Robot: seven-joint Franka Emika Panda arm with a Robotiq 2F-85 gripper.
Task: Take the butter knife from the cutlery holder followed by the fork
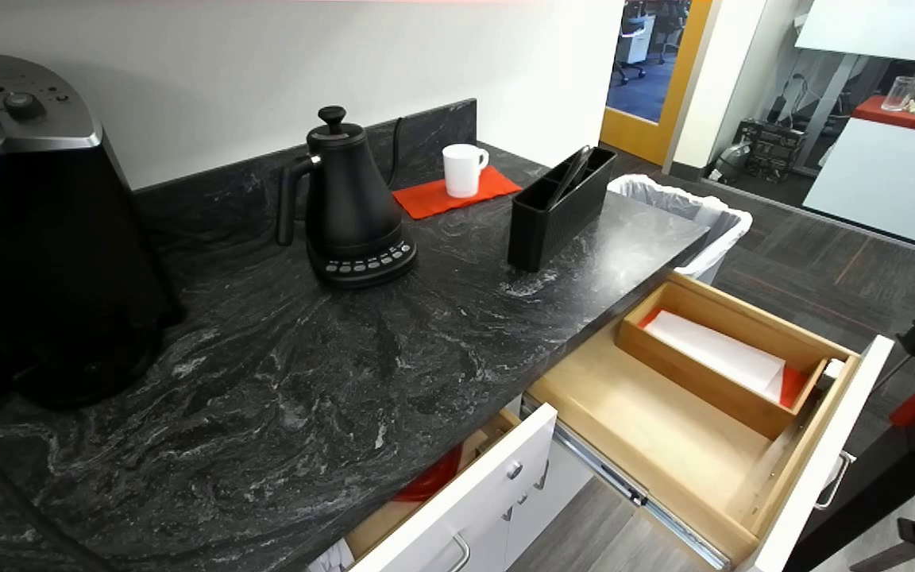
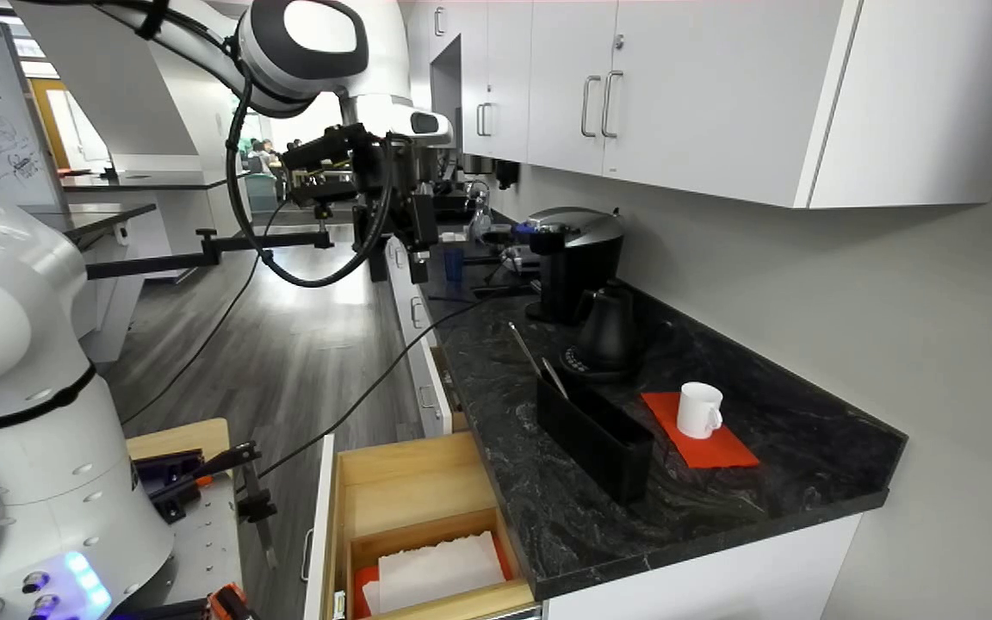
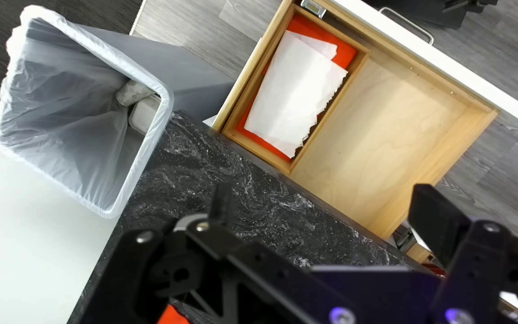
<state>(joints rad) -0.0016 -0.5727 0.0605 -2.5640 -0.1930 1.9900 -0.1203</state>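
Cutlery holder [image 1: 573, 226]: oblong, black, straight-walled, two slender utensils [image 2: 525, 350] slanting above its rim. Pincer [image 3: 323, 198]: spread wide, holding nothing.

Cutlery holder [image 2: 582, 443], long, narrow black box with open top, stands upright on dark, veined table [image 1: 291, 373], set back from front edge, long walls running roughly parallel to it. Inside, toward one end in an exterior view: slim metallic utensil [image 2: 525, 350] rising well above rim, and second utensil [image 2: 554, 378], lower in view, just beside it. Both tilted same way, visible lengths apart, lower parts hidden by walls. Which is butter knife and which fork cannot be told.
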